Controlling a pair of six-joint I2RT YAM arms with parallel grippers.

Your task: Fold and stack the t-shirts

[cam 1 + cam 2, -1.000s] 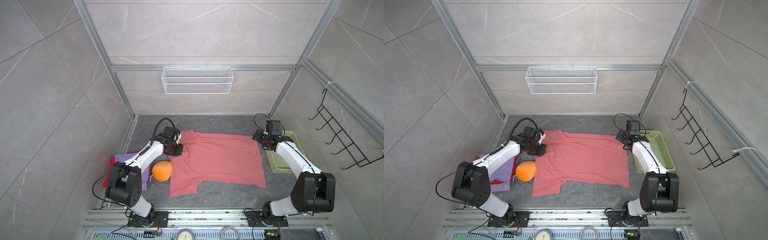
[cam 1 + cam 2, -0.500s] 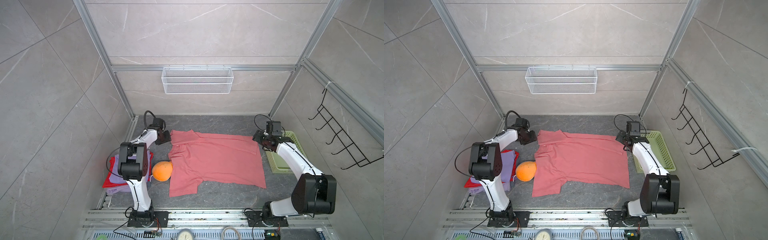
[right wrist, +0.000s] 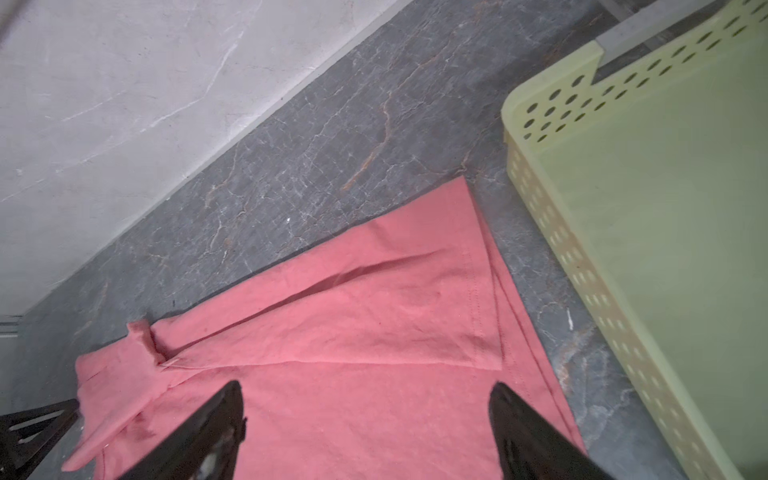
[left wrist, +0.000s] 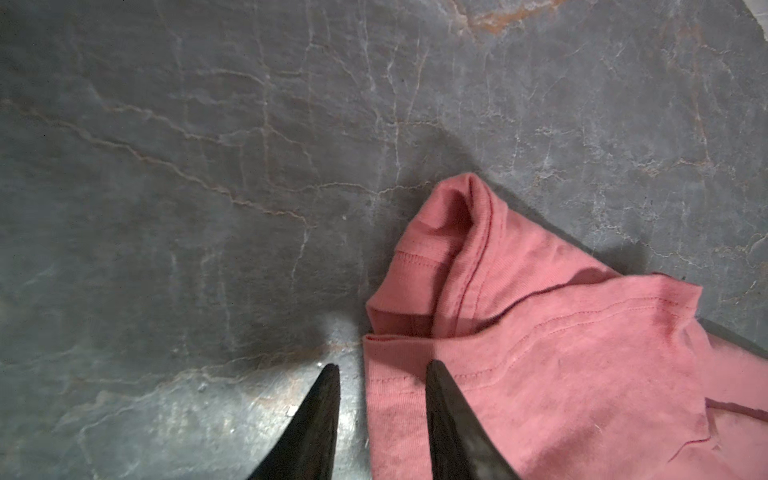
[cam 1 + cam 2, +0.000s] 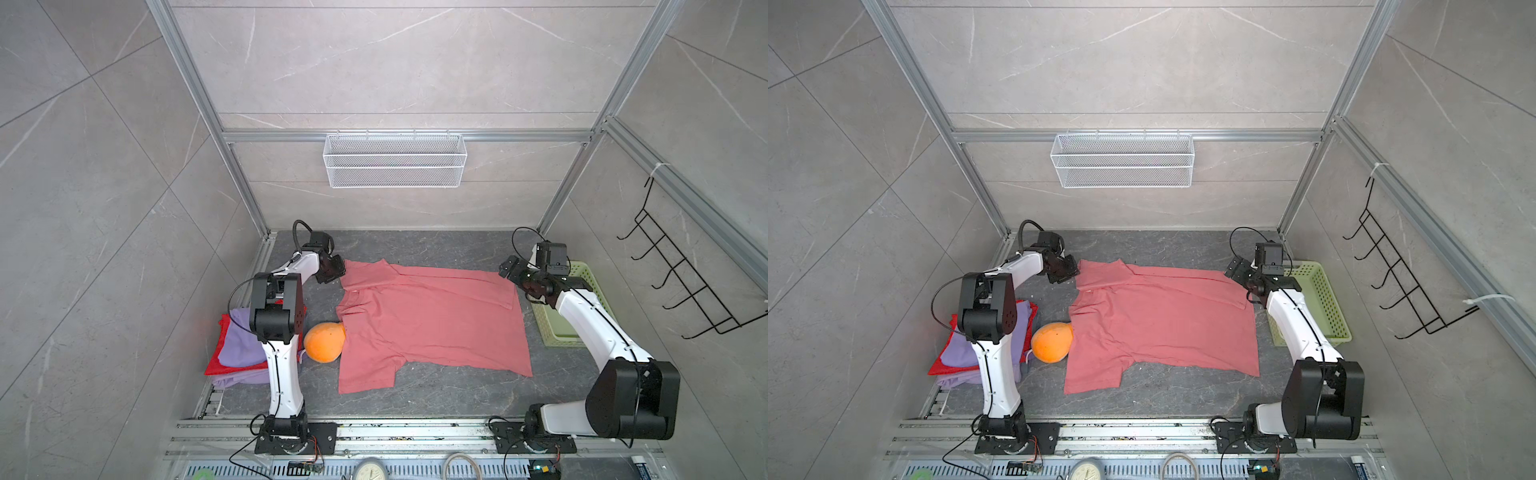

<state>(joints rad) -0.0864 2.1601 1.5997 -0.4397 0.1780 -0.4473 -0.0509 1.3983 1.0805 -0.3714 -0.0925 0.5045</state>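
Observation:
A salmon-pink t-shirt (image 5: 432, 320) (image 5: 1163, 320) lies spread on the dark floor, its far edge folded over in a flat strip. My left gripper (image 5: 338, 270) (image 4: 380, 368) is low at the shirt's far left corner. Its jaws stand a little apart, one finger over bare floor and the other over the cloth (image 4: 561, 374), with the hem between them. My right gripper (image 5: 508, 270) (image 3: 365, 388) hovers wide open over the far right corner (image 3: 353, 332), holding nothing. A lavender t-shirt (image 5: 239, 345) and a red t-shirt (image 5: 214, 365) lie piled at the left, partly hidden by the left arm.
An orange plush toy (image 5: 324, 343) touches the pink shirt's left side. A pale green basket (image 5: 590, 270) (image 3: 540, 199) stands just right of the shirt, beside the right arm. A white wire basket (image 5: 395, 160) hangs on the back wall, a black hook rack (image 5: 681, 286) on the right wall.
My left gripper let go of the shirt's left edge and moved to the far left corner. The right gripper's jaws opened wider.

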